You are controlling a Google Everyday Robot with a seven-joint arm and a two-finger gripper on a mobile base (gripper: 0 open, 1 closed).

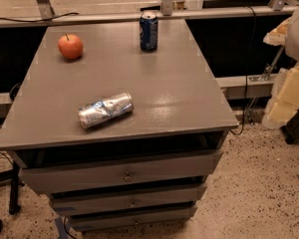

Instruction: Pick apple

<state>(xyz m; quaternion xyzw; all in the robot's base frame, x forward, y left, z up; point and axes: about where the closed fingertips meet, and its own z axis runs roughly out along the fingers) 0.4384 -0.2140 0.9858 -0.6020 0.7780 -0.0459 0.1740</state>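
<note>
Drawers (pixel 124 176) nearest; apple (pixel 70 47) untouched on far desk (pixel 164 93) corner. Pincer at right edge of view, open. Approach pending: reach, straddle apple.

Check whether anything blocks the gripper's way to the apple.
The gripper is partly in view at the right edge, so its path can be traced. The apple sits in the open, far left on the cabinet top, apart from the upright blue can and the toppled silver can.
</note>
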